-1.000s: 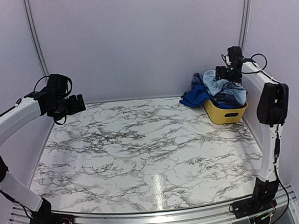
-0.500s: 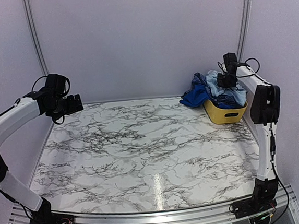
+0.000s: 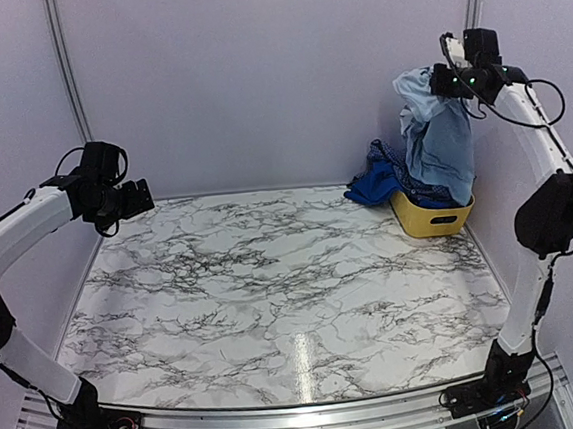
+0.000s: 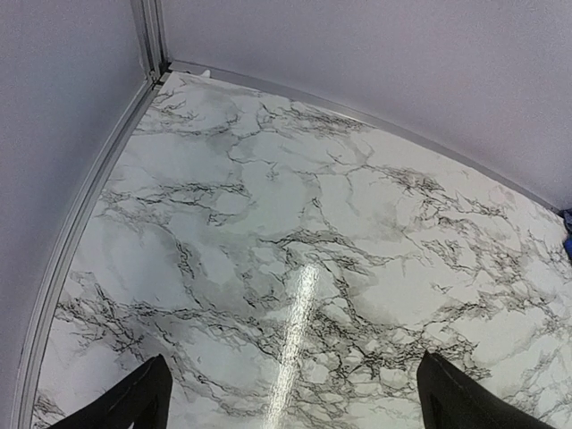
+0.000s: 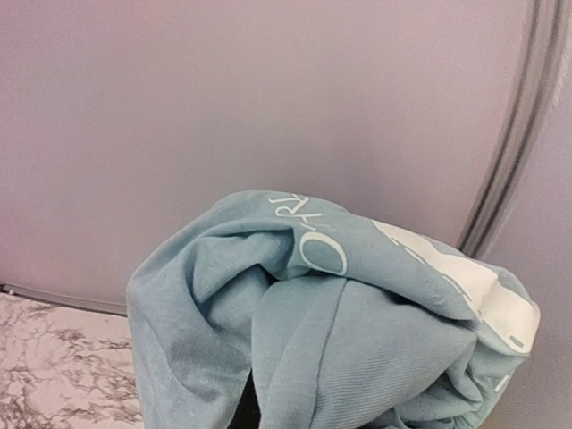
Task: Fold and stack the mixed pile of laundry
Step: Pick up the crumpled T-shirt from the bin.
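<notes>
Right gripper [image 3: 448, 82] is up high near the back wall, pinching the pale sky-blue T-shirt [image 3: 441, 146], which hangs bunched, its lower end down in the yellow basket [image 3: 436, 221]. The royal-blue piece [image 3: 372, 185] lies just left of the basket. Left gripper [image 3: 140, 195] hovers over the marble table's [image 3: 272, 276] far-left edge, fingers [image 4: 134, 407] spread wide

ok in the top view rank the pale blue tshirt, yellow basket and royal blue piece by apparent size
1. pale blue t-shirt, clearly largest
2. yellow basket
3. royal-blue piece
Last two look close, both partly hidden: order unsure.
</notes>
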Available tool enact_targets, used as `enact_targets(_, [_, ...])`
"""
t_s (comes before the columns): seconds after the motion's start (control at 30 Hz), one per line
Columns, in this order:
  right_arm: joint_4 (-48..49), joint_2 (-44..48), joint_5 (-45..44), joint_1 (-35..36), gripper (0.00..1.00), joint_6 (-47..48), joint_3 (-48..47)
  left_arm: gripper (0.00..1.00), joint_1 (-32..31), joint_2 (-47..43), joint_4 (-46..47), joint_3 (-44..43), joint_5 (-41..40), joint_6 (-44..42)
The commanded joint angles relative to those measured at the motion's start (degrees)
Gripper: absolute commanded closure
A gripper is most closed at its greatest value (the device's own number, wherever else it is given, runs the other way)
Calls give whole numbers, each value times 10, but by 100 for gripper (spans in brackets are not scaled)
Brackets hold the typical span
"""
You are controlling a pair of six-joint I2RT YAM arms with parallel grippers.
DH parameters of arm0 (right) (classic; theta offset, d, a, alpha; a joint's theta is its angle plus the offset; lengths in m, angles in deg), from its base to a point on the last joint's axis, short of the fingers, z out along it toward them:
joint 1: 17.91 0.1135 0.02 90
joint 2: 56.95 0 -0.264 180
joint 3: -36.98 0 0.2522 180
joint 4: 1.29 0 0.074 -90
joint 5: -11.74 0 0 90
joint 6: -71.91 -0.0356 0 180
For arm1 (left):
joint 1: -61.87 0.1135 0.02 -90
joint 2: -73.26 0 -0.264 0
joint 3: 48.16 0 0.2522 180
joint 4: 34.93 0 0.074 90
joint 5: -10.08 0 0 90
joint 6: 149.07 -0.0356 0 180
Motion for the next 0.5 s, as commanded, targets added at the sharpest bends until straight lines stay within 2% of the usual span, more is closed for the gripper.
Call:
enact_targets(0.0, [39, 46, 62, 61, 100, 20, -36, 1, 19, -28, -3, -12, 39, 23])
enact_targets(0.23, [103, 90, 196, 131, 100, -55, -44, 1, 29, -47, 7, 5, 57, 37])
enact_targets(0.47, [220, 68, 282, 273, 100, -162, -51, 1, 44, -68, 19, 21, 76, 58])
